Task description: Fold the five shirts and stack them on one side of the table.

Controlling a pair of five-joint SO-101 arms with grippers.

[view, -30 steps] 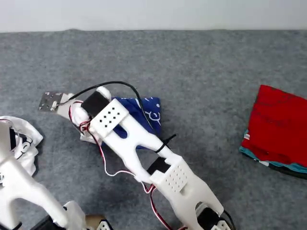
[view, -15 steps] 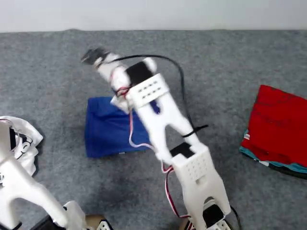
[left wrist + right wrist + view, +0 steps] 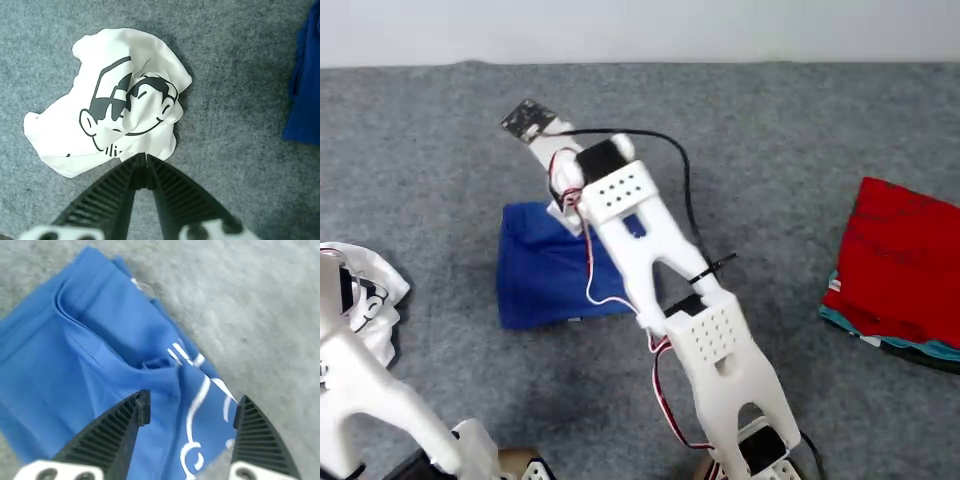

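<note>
Widely spread, empty right end effector (image 3: 192,405)

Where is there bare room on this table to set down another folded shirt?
Bare grey felt tabletop lies between the folded blue shirt and the stacked red shirt, and along the far edge. Crowded: near left, around the crumpled white printed shirt and left arm; the right arm overhangs the blue shirt.

The blue shirt (image 3: 100,365) bears white print, and the white shirt (image 3: 107,85) carries a black line-drawn cartoon face. The red shirt (image 3: 905,255) is plain, the teal shirt (image 3: 925,348) a solid colour, and the tabletop (image 3: 770,150) flecked grey.
</note>
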